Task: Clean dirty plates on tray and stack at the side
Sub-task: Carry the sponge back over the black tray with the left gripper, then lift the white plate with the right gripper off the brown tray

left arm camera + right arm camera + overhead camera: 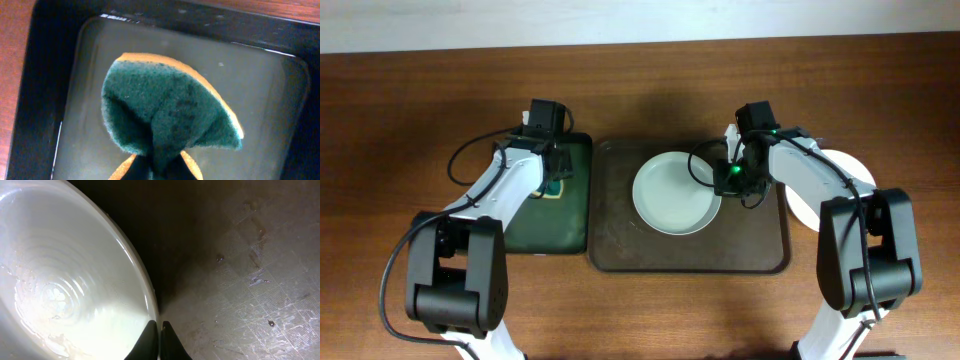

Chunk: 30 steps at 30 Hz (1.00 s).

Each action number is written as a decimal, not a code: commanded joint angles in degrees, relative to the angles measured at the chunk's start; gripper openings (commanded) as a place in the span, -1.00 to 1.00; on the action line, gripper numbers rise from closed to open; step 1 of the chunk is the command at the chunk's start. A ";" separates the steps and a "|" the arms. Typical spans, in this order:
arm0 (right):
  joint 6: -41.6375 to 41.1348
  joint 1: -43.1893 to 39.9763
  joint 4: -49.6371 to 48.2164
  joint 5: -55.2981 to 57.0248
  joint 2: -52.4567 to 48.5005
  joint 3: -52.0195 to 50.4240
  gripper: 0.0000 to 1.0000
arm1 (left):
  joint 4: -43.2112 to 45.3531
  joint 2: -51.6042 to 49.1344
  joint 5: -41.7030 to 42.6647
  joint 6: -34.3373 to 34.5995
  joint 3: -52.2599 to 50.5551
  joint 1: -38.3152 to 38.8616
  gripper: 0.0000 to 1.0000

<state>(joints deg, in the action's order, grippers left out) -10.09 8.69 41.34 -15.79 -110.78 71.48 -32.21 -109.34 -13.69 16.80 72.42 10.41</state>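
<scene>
Seen from overhead on the wooden worktop [410, 90]: a large dark brown tray [620, 240] in the middle, with a narrower black tray [555, 228] just beside it on the left. In the dark brown tray, toward its back half and a little left of centre, one white plate [670, 195], wet and glossy inside, with faint rings and streaks in the close view. Gripped at its right-hand rim by the right jaws, shut tight, with the thin edge pinched between the two dark tips. Scattered droplets and wet marks on the bare tray floor beside that rim. Outside the dark brown tray, on the worktop at its right, a second white plate [858, 170], partly hidden under the right arm; whether more than one there, cannot tell. Over the black tray, the left jaws closed on a green and yellow sponge [170, 110], folded and gathered to a narrow pinch at the tips, above a glossy, wet-looking greenish bottom; touching it or not, cannot tell.
</scene>
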 commanded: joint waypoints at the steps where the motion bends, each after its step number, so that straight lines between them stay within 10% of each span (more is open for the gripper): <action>1: 0.17 0.31 -0.20 -0.28 -0.39 1.07 -0.92 | 0.50 -0.94 0.81 -3.32 -0.28 -0.22 0.33; 6: 0.20 0.31 -0.20 -0.26 -0.39 1.07 -0.78 | -3.67 0.17 0.85 -3.63 3.91 -0.22 0.93; 16: 0.20 0.31 -0.24 0.00 -0.39 1.05 -0.54 | -9.07 11.58 -1.73 -3.63 17.38 -8.04 0.99; 30: 0.17 0.31 -6.29 1.42 -0.55 -4.33 -0.91 | -9.05 11.54 -1.57 -3.63 17.29 -8.83 0.99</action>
<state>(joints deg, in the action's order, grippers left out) -10.13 8.73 35.86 -15.03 -110.85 68.45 -41.17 -97.93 -15.03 13.87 89.54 1.58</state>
